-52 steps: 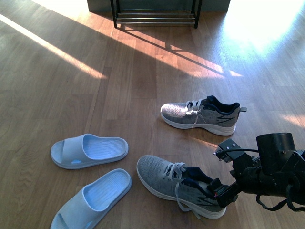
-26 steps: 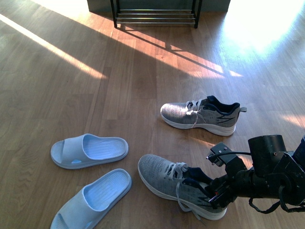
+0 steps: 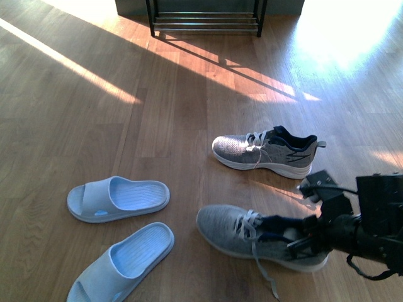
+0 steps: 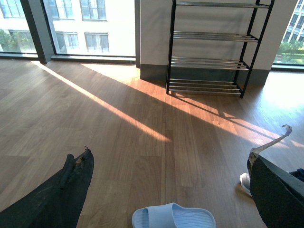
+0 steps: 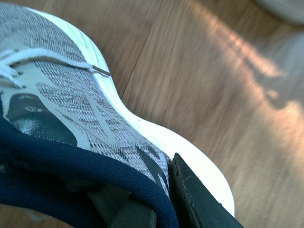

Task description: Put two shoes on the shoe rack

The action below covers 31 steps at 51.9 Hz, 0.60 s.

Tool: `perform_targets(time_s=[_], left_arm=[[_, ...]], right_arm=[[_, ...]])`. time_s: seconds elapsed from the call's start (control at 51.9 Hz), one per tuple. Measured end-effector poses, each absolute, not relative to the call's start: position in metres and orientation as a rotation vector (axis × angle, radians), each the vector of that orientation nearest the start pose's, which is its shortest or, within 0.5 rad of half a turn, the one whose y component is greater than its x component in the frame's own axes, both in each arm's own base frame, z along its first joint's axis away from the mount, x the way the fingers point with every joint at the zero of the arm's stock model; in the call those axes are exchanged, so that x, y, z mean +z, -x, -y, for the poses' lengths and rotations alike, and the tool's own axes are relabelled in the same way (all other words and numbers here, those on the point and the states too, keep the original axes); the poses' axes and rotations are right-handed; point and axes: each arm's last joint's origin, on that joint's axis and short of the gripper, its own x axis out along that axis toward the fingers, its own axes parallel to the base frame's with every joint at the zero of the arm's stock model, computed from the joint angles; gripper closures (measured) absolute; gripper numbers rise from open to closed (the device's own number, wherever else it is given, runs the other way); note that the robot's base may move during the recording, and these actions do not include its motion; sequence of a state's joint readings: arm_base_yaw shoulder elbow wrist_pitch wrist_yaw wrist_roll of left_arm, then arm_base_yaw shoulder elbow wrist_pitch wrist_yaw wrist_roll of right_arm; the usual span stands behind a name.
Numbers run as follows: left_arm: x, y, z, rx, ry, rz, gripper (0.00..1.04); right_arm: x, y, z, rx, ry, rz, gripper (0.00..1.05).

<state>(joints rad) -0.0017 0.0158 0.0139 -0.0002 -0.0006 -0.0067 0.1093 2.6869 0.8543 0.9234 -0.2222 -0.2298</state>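
One grey sneaker (image 3: pixel 242 231) lies low over the near floor, with my right gripper (image 3: pixel 303 239) shut on its navy heel collar. Up close in the right wrist view, the black outer finger (image 5: pixel 199 202) presses the sneaker's (image 5: pixel 61 99) side above the white sole, and the other finger is inside the shoe. The second grey sneaker (image 3: pixel 264 151) rests on the floor further away, toe pointing left. Far across the floor stands the shoe rack (image 3: pixel 204 22), empty in the left wrist view (image 4: pixel 213 47). My left gripper (image 4: pixel 170 159) hangs open over bare floor with nothing in it.
Two light blue slippers (image 3: pixel 118 198) (image 3: pixel 123 258) lie on the wooden floor left of the held sneaker; one slipper (image 4: pixel 172 218) shows below the left gripper. Sunlit open floor stretches between the shoes and the rack. Windows and a wall stand behind the rack.
My right arm has pulled the held sneaker to the right, turning it a little. The other sneaker, the slippers and the rack have not moved.
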Motion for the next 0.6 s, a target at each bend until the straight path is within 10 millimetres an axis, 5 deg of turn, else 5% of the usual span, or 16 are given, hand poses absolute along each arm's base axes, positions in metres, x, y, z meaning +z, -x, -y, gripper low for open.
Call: perform_targets(time_s=[0.154,0.289,0.463,0.598], left_arm=[[0.167,-0.098,0.000,-0.001,0.007,-0.002,0.09],[0.167,-0.098,0.000,-0.002,0.007,-0.002,0.09],[0.167,-0.098,0.000,-0.001,0.007,-0.002,0.09],[0.167,-0.098,0.000,-0.001,0.007,-0.002,0.09]], right_arm=[[-0.028,-0.316,-0.019,0.196,-0.011,-0.711,1.00],[0.017,-0.310,0.003,0.045,-0.125,-0.668,1.00],[0.094,-0.278,0.044,-0.186,-0.350,-0.574,1.00],[0.148,-0.245,0.058,-0.186,-0.503,-0.460,1.00]])
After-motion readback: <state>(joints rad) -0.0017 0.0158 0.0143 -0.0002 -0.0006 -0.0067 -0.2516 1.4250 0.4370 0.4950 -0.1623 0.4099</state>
